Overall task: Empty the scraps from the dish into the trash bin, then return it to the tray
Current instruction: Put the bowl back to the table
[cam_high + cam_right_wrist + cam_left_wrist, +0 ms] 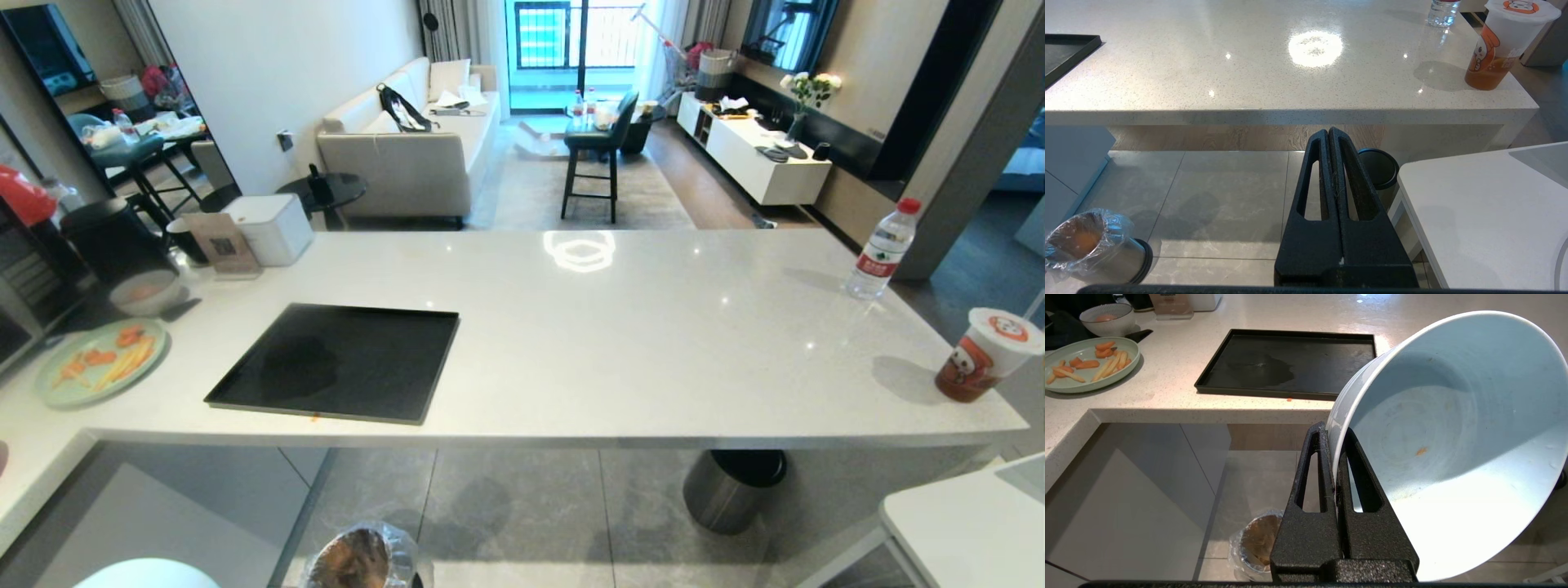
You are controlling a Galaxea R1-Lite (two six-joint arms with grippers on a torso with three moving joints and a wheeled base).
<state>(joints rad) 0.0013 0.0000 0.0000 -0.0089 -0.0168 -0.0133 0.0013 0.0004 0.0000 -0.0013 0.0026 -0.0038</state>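
Observation:
My left gripper is shut on the rim of the dish, a pale blue bowl held tilted in front of the counter edge, above the floor. The dish is bare inside apart from one small orange crumb. Its pale edge shows at the bottom of the head view. The trash bin stands on the floor below, shiny with a clear liner, and orange-brown scraps lie inside it. The black tray lies bare on the counter. My right gripper is shut on nothing, in front of the counter and higher than its top.
A green plate of orange and yellow pieces and a greyish bowl sit left of the tray. A dark bin stands under the counter. A water bottle and a drink cup stand at the right end. A white surface is at my right.

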